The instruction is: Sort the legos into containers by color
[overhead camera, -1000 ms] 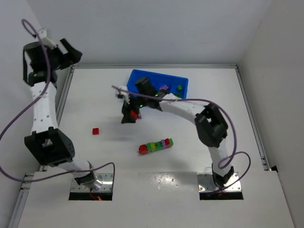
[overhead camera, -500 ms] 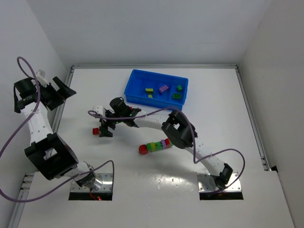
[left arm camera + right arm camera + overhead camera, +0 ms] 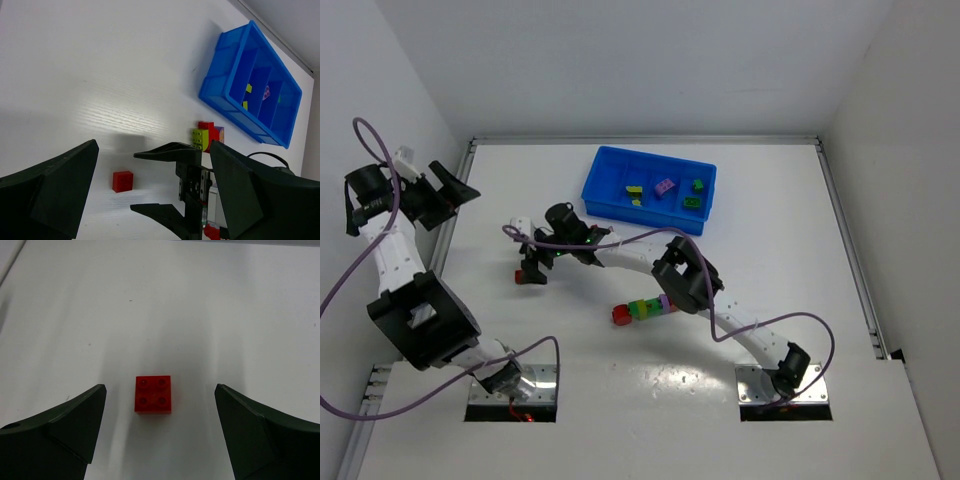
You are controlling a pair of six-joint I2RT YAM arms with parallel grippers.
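Note:
A single red brick point(image 3: 153, 394) lies on the white table between the open fingers of my right gripper point(image 3: 160, 388), which is just above it and not touching. From above, the right gripper point(image 3: 532, 263) hangs over the brick point(image 3: 522, 277) at left centre. The left wrist view shows the brick point(image 3: 123, 181) and the right gripper's fingers point(image 3: 167, 150) beside it. A multicoloured strip of bricks point(image 3: 647, 307) lies mid-table. The blue tray point(image 3: 603, 165) at the back holds yellow, purple and green bricks. My left gripper point(image 3: 455, 198) is open, empty and raised at the far left.
The right arm stretches low across the table from its base point(image 3: 785, 385) to the left. The tray point(image 3: 214, 85) and strip point(image 3: 207, 136) also show in the left wrist view. A wall and the raised table rim point(image 3: 455, 200) run along the left side.
My right arm has swung left from beside the tray to over the lone red brick, jaws open. My left arm has come lower and toward the front of the table.

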